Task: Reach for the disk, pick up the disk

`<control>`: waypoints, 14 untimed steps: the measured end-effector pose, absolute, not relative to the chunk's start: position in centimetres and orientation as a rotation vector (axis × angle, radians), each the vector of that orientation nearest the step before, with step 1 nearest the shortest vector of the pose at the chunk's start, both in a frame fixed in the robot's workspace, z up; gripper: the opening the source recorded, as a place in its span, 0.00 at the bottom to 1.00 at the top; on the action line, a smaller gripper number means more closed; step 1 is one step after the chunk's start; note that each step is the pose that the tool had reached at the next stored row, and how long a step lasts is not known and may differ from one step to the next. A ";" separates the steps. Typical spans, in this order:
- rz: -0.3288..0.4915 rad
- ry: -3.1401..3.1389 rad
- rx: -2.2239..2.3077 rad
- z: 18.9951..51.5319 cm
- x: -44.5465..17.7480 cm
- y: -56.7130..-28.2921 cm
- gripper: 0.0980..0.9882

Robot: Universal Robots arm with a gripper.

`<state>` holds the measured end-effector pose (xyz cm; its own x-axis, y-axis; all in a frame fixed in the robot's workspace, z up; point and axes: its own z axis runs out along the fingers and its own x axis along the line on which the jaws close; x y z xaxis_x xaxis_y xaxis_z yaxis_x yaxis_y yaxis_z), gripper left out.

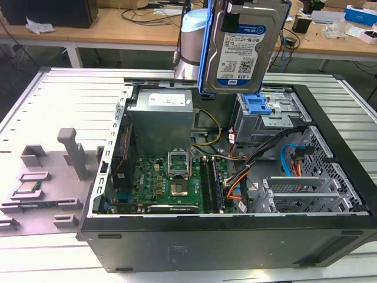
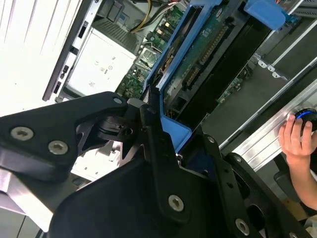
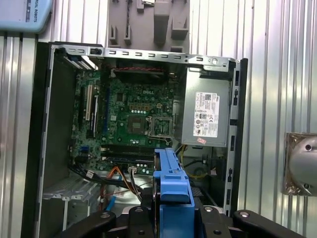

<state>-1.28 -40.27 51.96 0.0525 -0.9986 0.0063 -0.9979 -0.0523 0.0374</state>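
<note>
The disk, a silver hard drive with a blue-and-white label and blue plastic rails, hangs upright in the air above the back of the open computer case. In the second wrist view its green circuit-board underside faces the camera. My gripper is shut on the blue rail at the disk's upper end, with a black finger pressed to its side. The first wrist view looks straight down, with the blue rail clamped in the gripper over the case.
Below are the motherboard, the power supply and the drive cage with a blue latch. A grey fixture with a processor chip lies at the exterior view's left. A person's hand rests beside the case.
</note>
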 end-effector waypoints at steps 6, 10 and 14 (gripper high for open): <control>-0.033 -2.141 2.256 52.0 -1.3 -41.2 0.31; -0.033 -2.141 2.256 52.0 -1.3 -41.9 0.31; -0.033 -2.141 2.256 52.0 -1.3 -42.5 0.31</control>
<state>-1.28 -42.54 51.95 0.0525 -0.9986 0.0062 -0.9979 -0.0522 0.0373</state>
